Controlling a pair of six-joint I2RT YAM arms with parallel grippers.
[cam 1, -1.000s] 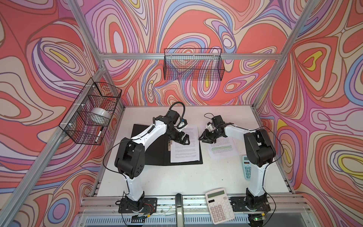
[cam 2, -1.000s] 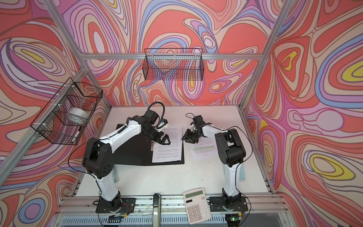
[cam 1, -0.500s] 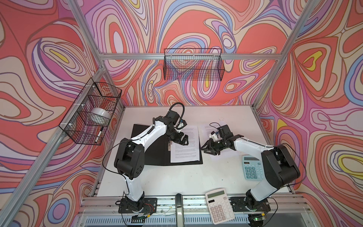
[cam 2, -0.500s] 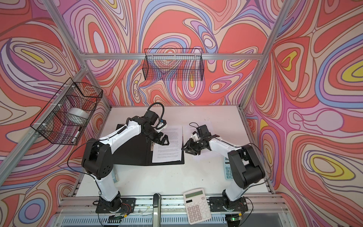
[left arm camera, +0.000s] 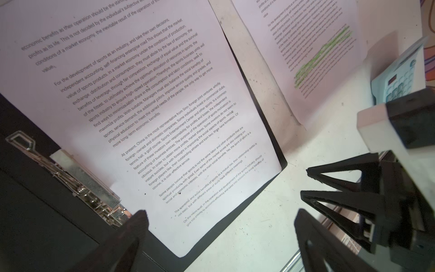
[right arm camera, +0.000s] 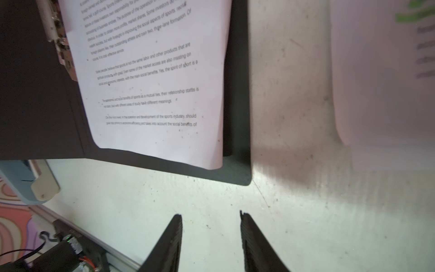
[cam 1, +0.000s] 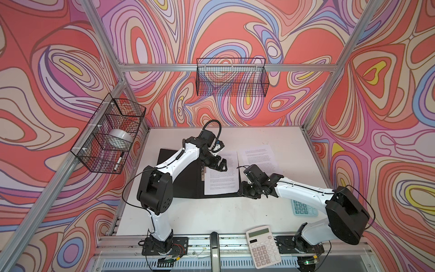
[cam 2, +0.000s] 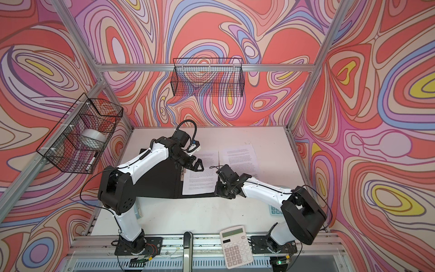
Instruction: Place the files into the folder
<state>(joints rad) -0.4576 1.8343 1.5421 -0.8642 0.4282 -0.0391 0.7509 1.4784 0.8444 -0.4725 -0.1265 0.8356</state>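
Folders, one: thin black-lined folder point(cam 1: 188, 186), open flat on the white tabletop point(cam 1: 200, 216), metal spine clip point(left arm camera: 70, 174) at its fold.
Printed white paper sheets, two: plain sheet point(cam 1: 221, 181) lying in the folder's right half; green-highlighted sheet point(left arm camera: 313, 58) on the table just right of the folder.
Calculators, two: white calculator point(cam 1: 262, 247) and pale blue calculator point(cam 1: 303, 208), both in front of the folder.
Black wire baskets, two: left-wall basket point(cam 1: 94, 150) holds a tape roll point(cam 1: 118, 139) and a marker point(cam 1: 118, 161); back-wall basket point(cam 1: 231, 80).
Left gripper point(cam 1: 217, 167): jaws wide, holding nothing, above the plain sheet.
Right gripper point(right arm camera: 210, 215): jaws partly apart, holding nothing, beside the folder's near right corner.
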